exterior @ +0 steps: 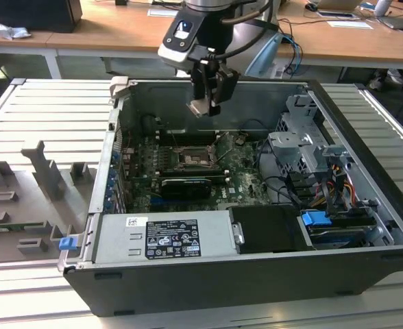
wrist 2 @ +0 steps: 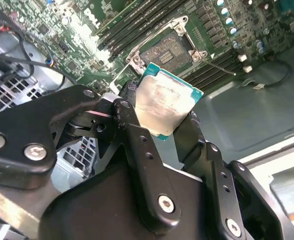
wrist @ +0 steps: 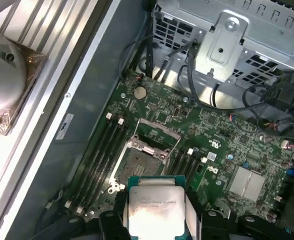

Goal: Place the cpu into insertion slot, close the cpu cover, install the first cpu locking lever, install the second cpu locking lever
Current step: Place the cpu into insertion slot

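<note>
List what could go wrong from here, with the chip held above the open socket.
1. The gripper grips the cpu only at two opposite edges, high above the insertion slot. A slip could drop it onto the board.
2. If it meets the slot misaligned, the contacts may well be damaged.
3. The cpu cover appears raised beside the slot, so the cpu might catch on it going down.

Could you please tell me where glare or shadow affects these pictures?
In the second wrist view, glare washes out the cpu face and a patch of the motherboard; in the first wrist view, the cpu shows a milder sheen and the insertion slot is evenly lit; in the exterior view, the case interior is shaded and the slot looks dark.
</note>
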`<state>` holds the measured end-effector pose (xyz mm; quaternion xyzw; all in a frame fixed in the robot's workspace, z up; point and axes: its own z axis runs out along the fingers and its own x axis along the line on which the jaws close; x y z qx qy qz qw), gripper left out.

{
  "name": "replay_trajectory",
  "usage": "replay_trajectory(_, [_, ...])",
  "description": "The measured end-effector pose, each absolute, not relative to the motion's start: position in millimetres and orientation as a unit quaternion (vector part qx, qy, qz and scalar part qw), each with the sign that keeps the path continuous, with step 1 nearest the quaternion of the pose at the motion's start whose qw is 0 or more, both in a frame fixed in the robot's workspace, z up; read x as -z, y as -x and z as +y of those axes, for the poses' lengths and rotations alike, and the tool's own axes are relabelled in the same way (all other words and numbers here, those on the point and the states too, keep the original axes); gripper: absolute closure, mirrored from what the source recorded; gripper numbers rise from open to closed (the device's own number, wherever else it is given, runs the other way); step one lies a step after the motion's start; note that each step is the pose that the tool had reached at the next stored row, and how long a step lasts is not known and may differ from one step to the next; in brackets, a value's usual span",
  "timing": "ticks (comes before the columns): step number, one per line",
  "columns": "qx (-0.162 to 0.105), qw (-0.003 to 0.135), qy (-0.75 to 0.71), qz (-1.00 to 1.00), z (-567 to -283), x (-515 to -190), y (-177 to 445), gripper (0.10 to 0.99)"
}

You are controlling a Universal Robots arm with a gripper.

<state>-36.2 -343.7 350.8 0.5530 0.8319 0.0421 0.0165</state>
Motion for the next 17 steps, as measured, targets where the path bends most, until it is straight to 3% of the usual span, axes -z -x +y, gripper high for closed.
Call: replay_trajectory(17, [-0.038,0.022,-0.674,0.738,-343,-334,36,0.545])
